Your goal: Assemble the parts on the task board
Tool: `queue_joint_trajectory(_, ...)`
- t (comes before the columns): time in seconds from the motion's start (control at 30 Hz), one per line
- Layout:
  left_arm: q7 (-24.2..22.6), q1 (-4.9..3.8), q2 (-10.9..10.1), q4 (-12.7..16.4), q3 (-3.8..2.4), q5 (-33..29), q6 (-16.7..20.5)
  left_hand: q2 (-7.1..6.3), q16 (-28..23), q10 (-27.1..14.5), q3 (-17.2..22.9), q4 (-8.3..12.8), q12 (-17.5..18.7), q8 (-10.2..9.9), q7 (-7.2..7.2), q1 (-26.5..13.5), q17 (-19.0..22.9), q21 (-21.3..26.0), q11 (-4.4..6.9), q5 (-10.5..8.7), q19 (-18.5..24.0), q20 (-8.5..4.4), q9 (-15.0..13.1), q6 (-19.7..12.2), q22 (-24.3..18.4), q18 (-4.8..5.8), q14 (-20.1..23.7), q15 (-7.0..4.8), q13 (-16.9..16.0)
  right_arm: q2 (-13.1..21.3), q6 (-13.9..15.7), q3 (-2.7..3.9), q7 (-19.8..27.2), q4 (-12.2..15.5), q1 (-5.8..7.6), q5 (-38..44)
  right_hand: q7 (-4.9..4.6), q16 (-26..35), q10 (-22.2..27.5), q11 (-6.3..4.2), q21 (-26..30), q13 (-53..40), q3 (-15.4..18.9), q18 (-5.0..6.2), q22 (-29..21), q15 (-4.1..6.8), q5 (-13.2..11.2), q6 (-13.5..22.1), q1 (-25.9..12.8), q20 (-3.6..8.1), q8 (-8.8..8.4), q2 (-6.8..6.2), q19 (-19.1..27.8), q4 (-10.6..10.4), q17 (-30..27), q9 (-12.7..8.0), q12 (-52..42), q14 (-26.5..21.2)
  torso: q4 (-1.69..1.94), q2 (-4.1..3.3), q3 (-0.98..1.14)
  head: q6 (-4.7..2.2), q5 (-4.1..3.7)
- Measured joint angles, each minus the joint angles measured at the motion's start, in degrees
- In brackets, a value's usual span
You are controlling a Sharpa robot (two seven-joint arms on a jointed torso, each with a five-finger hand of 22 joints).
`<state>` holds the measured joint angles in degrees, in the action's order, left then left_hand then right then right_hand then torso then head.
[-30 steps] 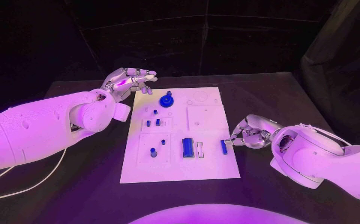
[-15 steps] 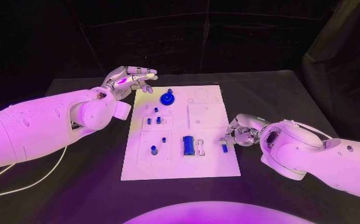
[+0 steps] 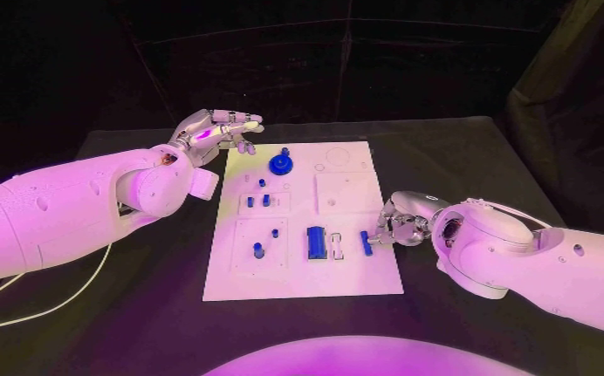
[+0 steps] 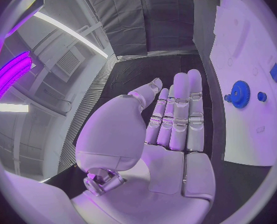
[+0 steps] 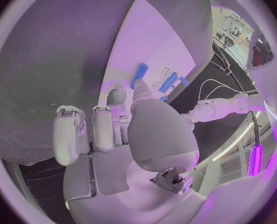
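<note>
A slim blue bar lay at the right hand's fingertips just inside the task board's right edge. The left hand was held off the board's far left corner, fingers apart, nothing gripped, near the blue gear.

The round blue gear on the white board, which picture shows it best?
The left wrist view shows the round blue gear best: big, with its toothed edge plain to see on the white task board. The head view shows it only as a small blue blob at the board's far end. In the right wrist view I cannot pick it out.
</note>
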<state>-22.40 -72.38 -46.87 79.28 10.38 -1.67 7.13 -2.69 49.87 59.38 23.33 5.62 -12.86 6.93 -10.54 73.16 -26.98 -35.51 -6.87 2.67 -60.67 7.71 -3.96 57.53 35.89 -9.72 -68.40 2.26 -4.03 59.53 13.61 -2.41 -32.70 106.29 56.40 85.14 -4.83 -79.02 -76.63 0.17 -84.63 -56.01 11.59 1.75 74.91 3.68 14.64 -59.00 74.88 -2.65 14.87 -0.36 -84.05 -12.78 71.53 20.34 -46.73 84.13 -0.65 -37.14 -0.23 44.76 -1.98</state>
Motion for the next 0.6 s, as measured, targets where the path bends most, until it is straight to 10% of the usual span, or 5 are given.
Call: queue_joint_trajectory(0.6,0.2,0.00,-0.1,0.0,0.01,0.0,-0.2,0.00,0.0,0.0,0.0,0.0,0.0,0.0,0.00,0.0,0.0,0.0,0.00,0.00,0.0,0.00,0.0,0.0,0.0,0.00,0.0,0.00,0.0,-3.6,-1.8,0.28,-0.2,-0.6,-0.86,6.8,0.15,0.5,0.3,0.14,0.2,0.2,0.6,0.00,0.0,0.00,-0.3,-0.5,0.6,0.00,0.89,-0.62,0.0,0.6,-0.5,0.6,0.5,0.0,-0.01,-0.02,0.01,0.37,-0.21)
